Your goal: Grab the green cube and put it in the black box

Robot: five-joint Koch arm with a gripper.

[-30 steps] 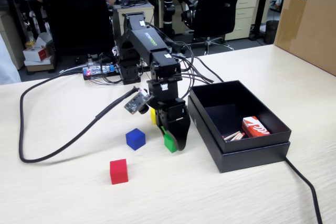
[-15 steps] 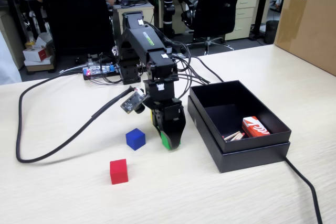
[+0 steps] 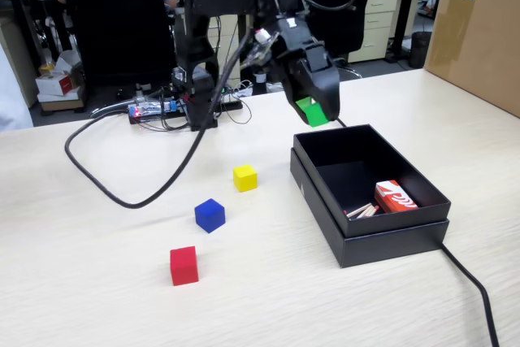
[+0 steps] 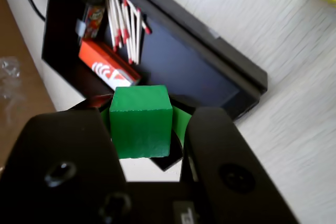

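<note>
On the bench point(image 3: 97, 282), from left: red cube point(image 3: 184, 265), blue cube point(image 3: 210, 214), yellow cube point(image 3: 244, 177). Then the hand point(image 3: 313, 111), clenched on the green cube point(image 4: 140, 121), up in the air by the black box point(image 3: 390, 241) corner. Could drop outside if let go too soon, not far enough over.
</note>
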